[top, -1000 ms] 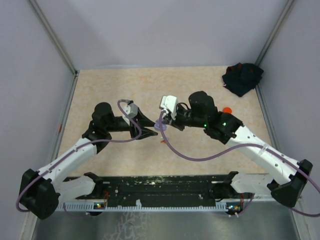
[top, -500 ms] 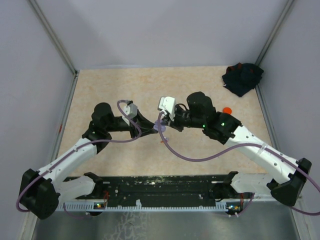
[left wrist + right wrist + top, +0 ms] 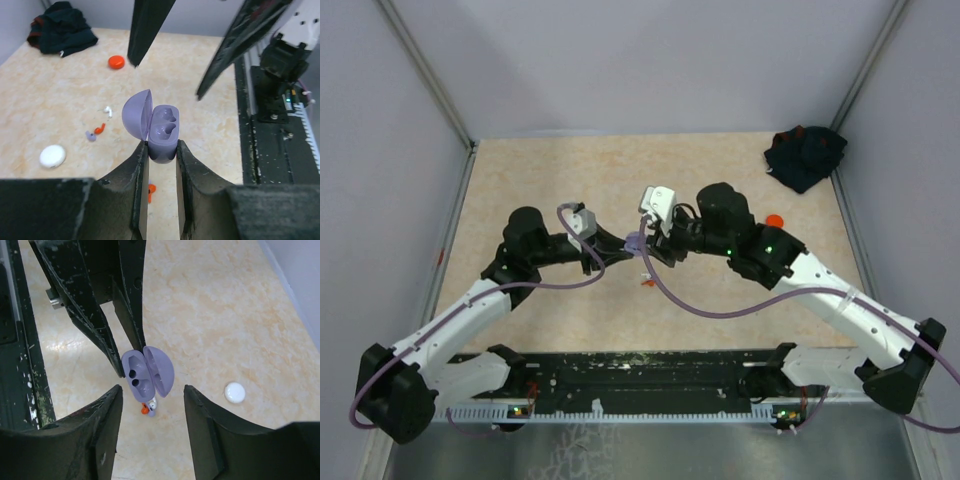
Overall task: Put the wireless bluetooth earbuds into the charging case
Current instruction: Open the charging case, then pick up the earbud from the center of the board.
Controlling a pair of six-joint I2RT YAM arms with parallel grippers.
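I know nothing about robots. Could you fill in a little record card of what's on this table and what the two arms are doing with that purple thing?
Held item: lavender charging case, lid open, both sockets empty
Left jaws: shut on the case's base, holding it above the table
Right jaws: open, one on each side of the case, not touching it
Loose on the table: red earbud, purple earbud, white earbud
Other cases: white disc, orange disc
Far corner: dark cloth

Table w/ dark cloth, orange disc, white disc, tiny earbuds.
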